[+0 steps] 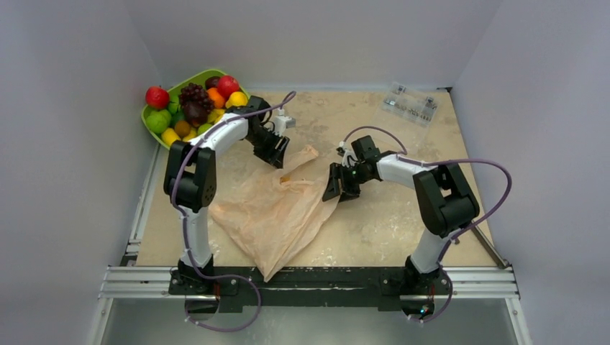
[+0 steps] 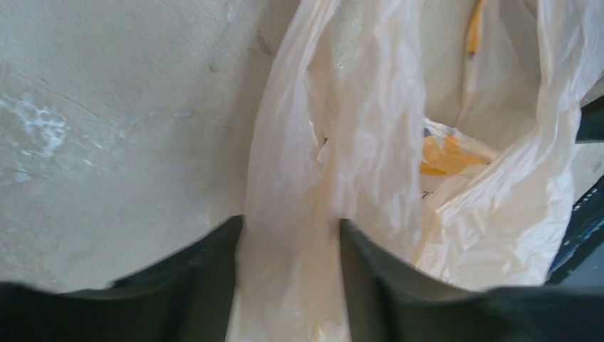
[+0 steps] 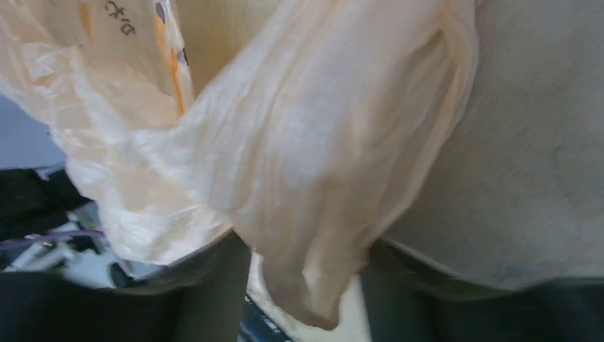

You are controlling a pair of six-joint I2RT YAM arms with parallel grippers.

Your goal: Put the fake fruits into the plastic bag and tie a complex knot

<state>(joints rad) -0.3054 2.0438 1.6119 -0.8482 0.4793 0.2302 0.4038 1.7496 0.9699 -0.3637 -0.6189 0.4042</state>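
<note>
The plastic bag (image 1: 277,208) lay crumpled and flat on the table (image 1: 388,223) between the two arms. The left gripper (image 1: 278,159) straddled a strap at its far corner and the right gripper (image 1: 335,190) straddled its right edge. Film filled both gaps, but neither pair of jaws was clamped. The fake fruits (image 1: 194,108) sat heaped in the green tray (image 1: 188,77), far left.
</note>
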